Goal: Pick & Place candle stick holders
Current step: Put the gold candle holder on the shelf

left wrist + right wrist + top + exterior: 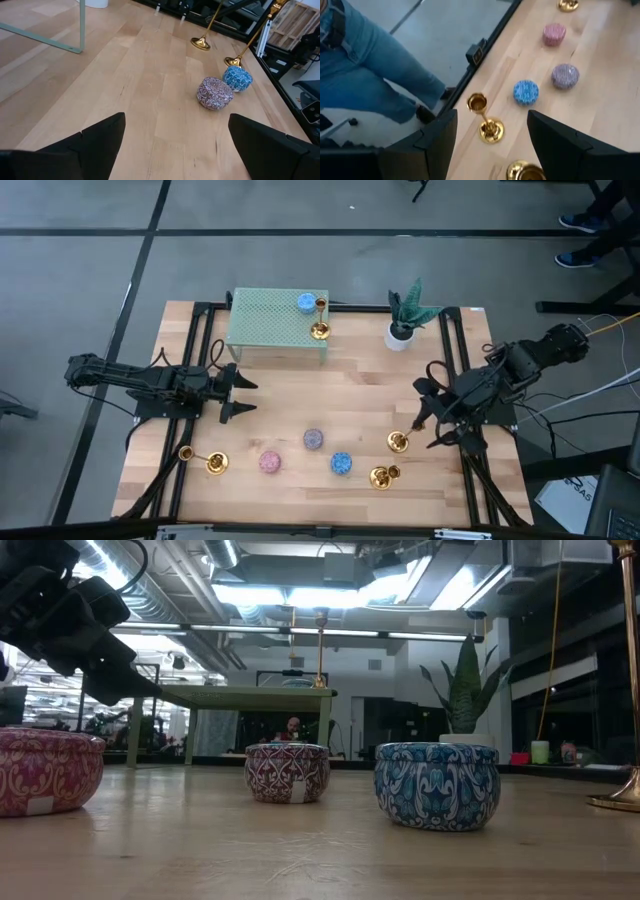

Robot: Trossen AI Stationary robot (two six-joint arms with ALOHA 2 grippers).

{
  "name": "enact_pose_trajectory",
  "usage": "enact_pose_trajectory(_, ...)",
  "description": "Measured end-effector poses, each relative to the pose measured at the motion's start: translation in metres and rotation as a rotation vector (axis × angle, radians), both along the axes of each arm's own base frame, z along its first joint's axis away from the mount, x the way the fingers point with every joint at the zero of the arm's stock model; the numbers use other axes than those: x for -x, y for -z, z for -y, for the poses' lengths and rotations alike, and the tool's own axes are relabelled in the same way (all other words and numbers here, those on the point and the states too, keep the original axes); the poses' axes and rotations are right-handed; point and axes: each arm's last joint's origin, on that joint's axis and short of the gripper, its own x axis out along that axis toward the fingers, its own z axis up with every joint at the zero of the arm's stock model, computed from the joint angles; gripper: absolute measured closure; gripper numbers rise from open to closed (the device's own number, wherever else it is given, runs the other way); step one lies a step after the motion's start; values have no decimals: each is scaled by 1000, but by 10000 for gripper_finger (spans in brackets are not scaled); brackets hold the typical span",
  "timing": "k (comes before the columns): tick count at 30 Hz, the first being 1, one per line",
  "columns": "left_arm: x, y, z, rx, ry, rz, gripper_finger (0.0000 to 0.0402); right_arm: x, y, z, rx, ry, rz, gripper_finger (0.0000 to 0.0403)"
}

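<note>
Our left hand (pixel 243 396) hangs over the bare wood of the counter (pixel 300 395), its fingers (pixel 102 140) spread wide with nothing between them. Our right hand (pixel 432 420) hovers just above the standing candlestick (pixel 398 442) near the counter's right edge, fingers (pixel 437 137) parted on either side of it without touching; it holds nothing. A second candlestick (pixel 383 477) stands just in front of that one. A third (pixel 205 460) stands at the counter's front left corner. The fourth (pixel 319 320) stands on the green mesh shelf (pixel 270 320) at the back, beside a blue tin (pixel 305 303). Between the front candlesticks sit pink (pixel 270 462), purple-grey (pixel 314 439) and blue (pixel 342 464) tins. A potted plant (pixel 405 320) stands right of the shelf.
</note>
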Motion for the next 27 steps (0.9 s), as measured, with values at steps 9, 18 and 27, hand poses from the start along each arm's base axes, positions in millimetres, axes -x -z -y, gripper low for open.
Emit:
enact_pose_trajectory(9,0,0,0,0,0,0,49,-19,14,-10,95,-46,-30,159)
enact_pose_trajectory(18,0,0,0,0,0,0,49,-36,11,-11,117,-139,-3,159)
enact_pose_trajectory(27,0,0,0,0,0,0,49,-30,10,2,239,-85,-111,159)
